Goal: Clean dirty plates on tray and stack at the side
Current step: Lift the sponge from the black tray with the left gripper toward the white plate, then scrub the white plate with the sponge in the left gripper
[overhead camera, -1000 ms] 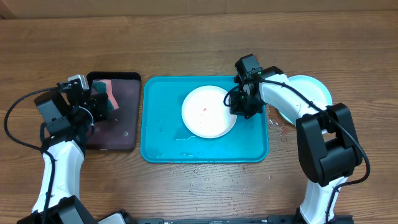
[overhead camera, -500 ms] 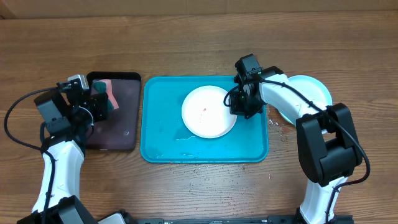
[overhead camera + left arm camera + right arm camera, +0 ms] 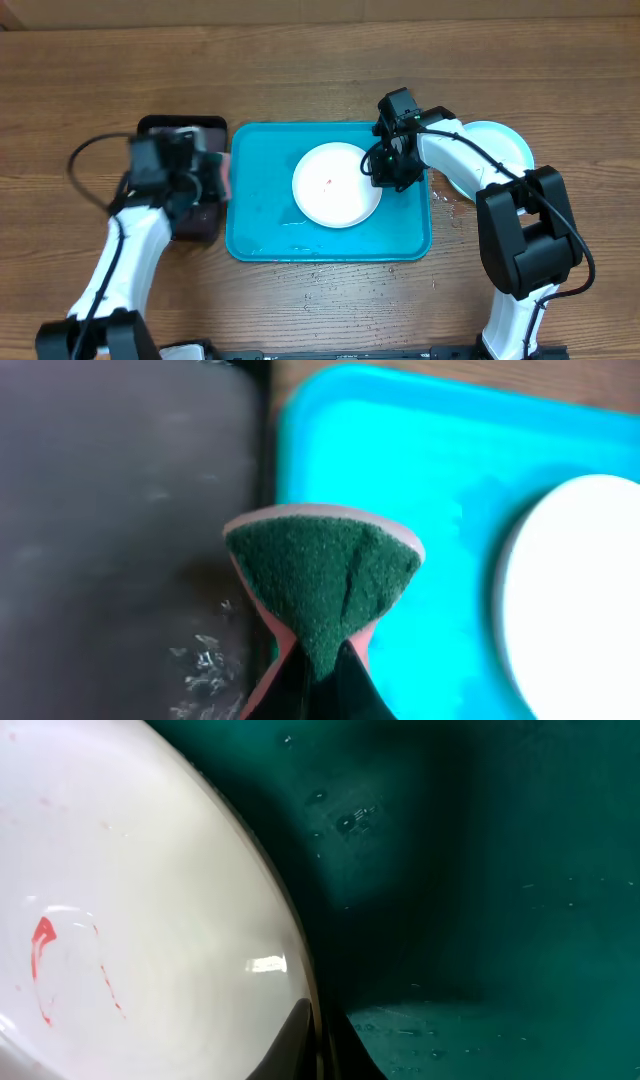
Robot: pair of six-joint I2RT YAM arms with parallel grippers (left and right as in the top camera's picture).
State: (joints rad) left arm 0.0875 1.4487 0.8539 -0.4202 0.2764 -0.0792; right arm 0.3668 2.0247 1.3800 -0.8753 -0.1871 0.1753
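Fig.: R gripper clamped white plate at its right rim, pinning it on tray for scrubbing, I judged. L gripper pinched sponge, green side fwd, above the black tray/tray edge. Blue plate lay on table, right of tray. Path to plate looked unobstructed.
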